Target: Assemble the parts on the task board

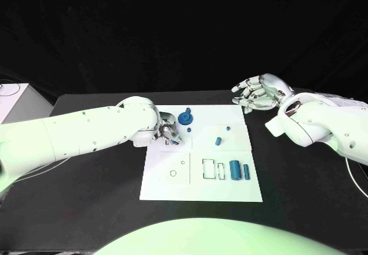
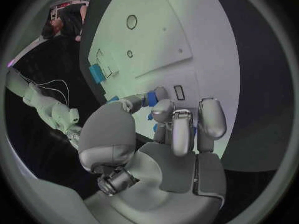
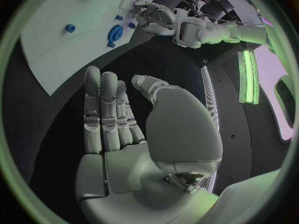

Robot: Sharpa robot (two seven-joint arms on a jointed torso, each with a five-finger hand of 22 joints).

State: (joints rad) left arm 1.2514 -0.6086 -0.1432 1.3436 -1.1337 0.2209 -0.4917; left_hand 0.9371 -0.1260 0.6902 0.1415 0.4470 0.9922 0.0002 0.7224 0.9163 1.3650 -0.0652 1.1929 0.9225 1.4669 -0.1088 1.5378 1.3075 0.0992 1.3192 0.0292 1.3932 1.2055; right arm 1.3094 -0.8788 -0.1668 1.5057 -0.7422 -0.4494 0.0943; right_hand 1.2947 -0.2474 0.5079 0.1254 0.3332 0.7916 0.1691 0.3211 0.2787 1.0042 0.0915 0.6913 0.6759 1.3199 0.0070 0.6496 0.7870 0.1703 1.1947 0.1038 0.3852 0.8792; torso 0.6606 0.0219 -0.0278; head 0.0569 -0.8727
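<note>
The white task board lies in the middle of the table. A blue gear-shaped part stands near its far edge, and small blue parts lie around the far half. Two blue cylinders lie at its near right. My left hand is low over the board's far left, fingers curled; in the left wrist view a small blue part sits pinched between thumb and a fingertip. My right hand hovers beyond the board's far right corner, fingers apart, holding nothing.
Outlined slots and round holes mark the board's near half. A white box stands at the table's far left edge. Black table surrounds the board.
</note>
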